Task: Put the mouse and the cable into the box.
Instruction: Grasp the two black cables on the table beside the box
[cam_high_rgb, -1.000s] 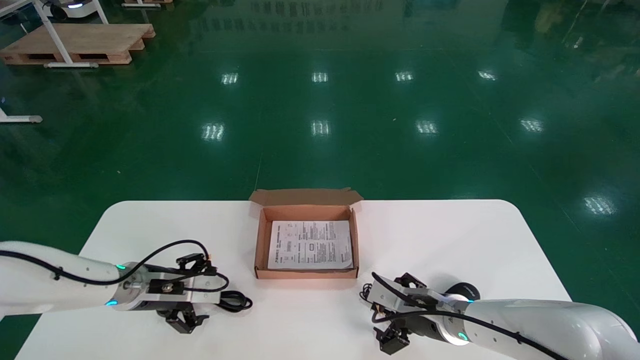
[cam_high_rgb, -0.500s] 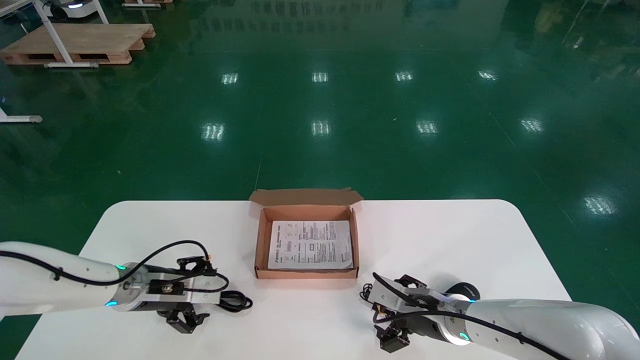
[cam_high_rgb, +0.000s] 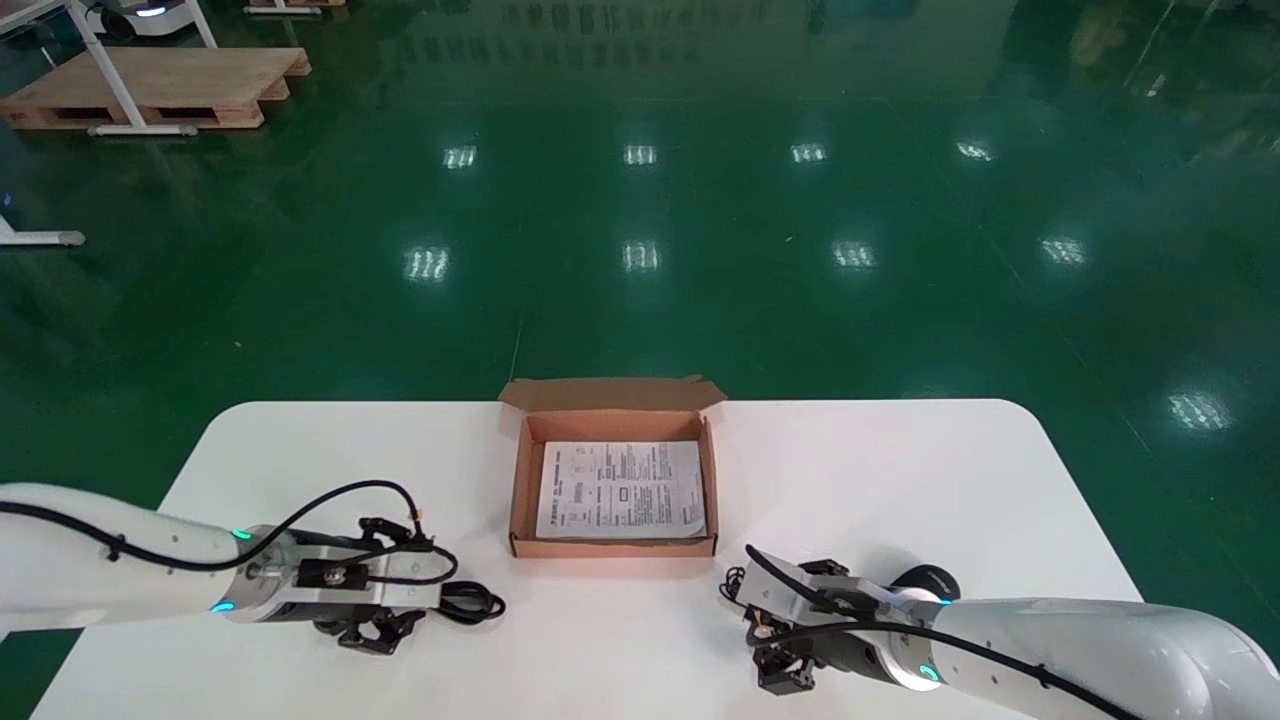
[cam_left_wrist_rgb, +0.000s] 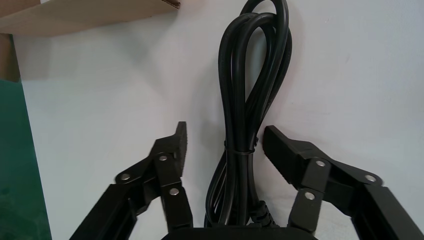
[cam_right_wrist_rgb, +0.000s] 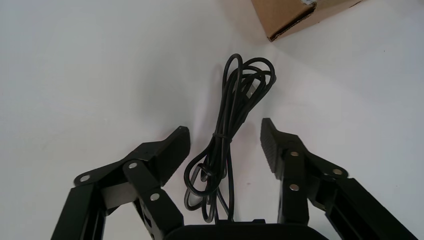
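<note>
Fingers (cam_left_wrist_rgb: 172, 150) of the left gripper (cam_left_wrist_rgb: 222, 137) are spread wide on either side of a thick black cable (cam_left_wrist_rgb: 247, 100), which is tied in a bundle and laid on the white table (cam_high_rgb: 900, 470) near the cardboard box (cam_high_rgb: 514, 490); nothing is gripped. The right gripper (cam_right_wrist_rgb: 225, 135) is likewise held open astride a thin coiled cable (cam_right_wrist_rgb: 235, 95), which is not grasped. A dark mouse (cam_high_rgb: 925, 578) is seen just behind the right arm. The box is left open and lined with a printed sheet (cam_high_rgb: 620, 490).
</note>
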